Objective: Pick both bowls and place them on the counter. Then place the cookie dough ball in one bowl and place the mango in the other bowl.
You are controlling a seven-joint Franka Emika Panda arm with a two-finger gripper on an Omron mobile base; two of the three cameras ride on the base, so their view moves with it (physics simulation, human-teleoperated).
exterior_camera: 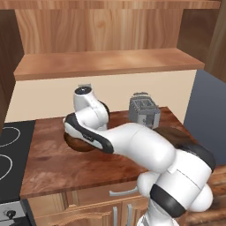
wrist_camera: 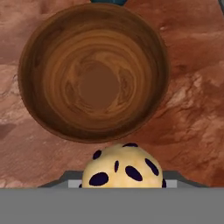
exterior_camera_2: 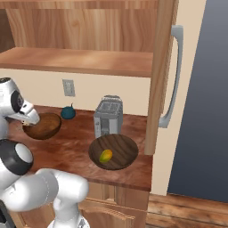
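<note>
**Ana:** Speckled tan cookie dough ball [wrist_camera: 124,168] sits right at the lens, clenched in our gripper [wrist_camera: 124,183], fingertips showing on either side of it. Beyond it, the deep reddish-brown wooden bowl [wrist_camera: 94,72] stands empty on the mottled reddish-brown desk [wrist_camera: 192,109].

**Ben:** And we're off-centre: the ball hangs near the bowl's rim, not over the middle. We'd slide forward until it covers the brown bottom, then lower before letting go, so it doesn't bounce out.

**Ana:** Agreed. Meanwhile the yellow-green oval mango [exterior_camera_2: 105,156] already lies in the wide, shallow dark brown wooden bowl [exterior_camera_2: 122,144], near the silver toaster [exterior_camera_2: 108,116].

**Ben:** So this drop looks like our last step.
</note>
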